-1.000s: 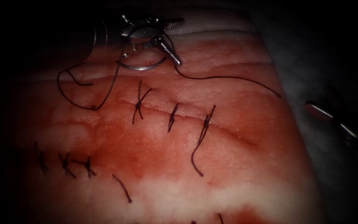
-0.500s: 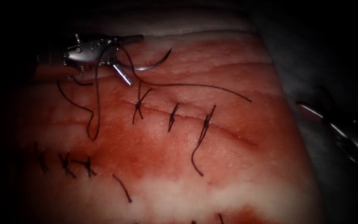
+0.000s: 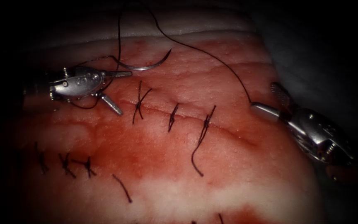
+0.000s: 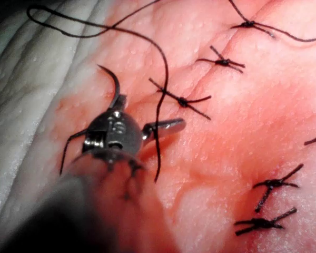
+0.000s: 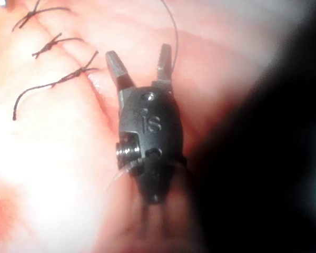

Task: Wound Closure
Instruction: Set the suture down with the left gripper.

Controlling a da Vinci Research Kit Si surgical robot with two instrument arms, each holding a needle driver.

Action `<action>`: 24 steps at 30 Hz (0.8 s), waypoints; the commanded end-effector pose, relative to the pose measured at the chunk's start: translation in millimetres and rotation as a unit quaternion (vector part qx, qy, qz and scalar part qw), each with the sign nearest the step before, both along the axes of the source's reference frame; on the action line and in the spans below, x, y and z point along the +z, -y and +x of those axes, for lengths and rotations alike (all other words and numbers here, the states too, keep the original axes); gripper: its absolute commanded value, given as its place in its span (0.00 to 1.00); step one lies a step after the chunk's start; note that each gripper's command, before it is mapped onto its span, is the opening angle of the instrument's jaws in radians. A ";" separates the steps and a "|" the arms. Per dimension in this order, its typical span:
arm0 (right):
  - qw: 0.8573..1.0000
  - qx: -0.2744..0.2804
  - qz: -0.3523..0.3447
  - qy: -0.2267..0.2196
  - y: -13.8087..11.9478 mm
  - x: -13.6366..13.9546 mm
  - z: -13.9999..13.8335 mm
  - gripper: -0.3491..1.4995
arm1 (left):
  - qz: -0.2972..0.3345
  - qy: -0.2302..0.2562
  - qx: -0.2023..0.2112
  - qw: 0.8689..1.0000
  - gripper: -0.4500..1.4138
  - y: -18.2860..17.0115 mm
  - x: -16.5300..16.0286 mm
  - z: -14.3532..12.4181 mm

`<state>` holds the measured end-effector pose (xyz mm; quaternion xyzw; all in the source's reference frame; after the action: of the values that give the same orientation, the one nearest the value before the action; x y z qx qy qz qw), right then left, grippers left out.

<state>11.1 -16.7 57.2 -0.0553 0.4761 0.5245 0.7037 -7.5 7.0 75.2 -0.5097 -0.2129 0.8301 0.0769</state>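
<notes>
Needle (image 3: 146,65) on tissue (image 3: 195,166) beside left tool (image 3: 114,92), jaws spread, right tool (image 3: 270,101) spread, empty

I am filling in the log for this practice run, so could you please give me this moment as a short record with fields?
Left tool: jaws open, holding nothing.
Right tool: jaws open, holding nothing; thread runs past its tip.
Needle: lying free on the tissue, above the cut, not in the tissue.
Thread: runs from the needle's end behind the left tool, loops back, then arcs up and across to the right tool.
Stitches: three tied across the cut.
</notes>
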 end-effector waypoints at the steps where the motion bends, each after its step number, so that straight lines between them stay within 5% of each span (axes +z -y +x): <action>1: 1.000 -0.001 0.000 -0.002 0.1 0.2 0.6 0.63 | -0.004 -0.004 -0.011 1.000 0.48 -0.8 0.4 0.1; 8: 1.000 -0.003 0.000 -0.004 0.5 -0.2 0.4 0.63 | -0.009 -0.013 -0.085 0.996 0.35 -3.8 -0.4 3.7; 17: 1.000 -0.004 -0.001 -0.004 0.6 -0.1 -0.1 0.64 | 0.006 0.055 -0.172 0.984 0.38 -2.7 -6.0 7.1; 24: 1.000 -0.004 -0.001 -0.003 0.8 -0.2 -0.4 0.65 | -0.077 0.111 -0.141 0.981 0.33 1.2 -12.3 4.9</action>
<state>9.9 -17.6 56.5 -0.0531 0.4783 0.5212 0.7048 -3.5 4.5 61.0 -0.6360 -0.0776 0.7586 0.1183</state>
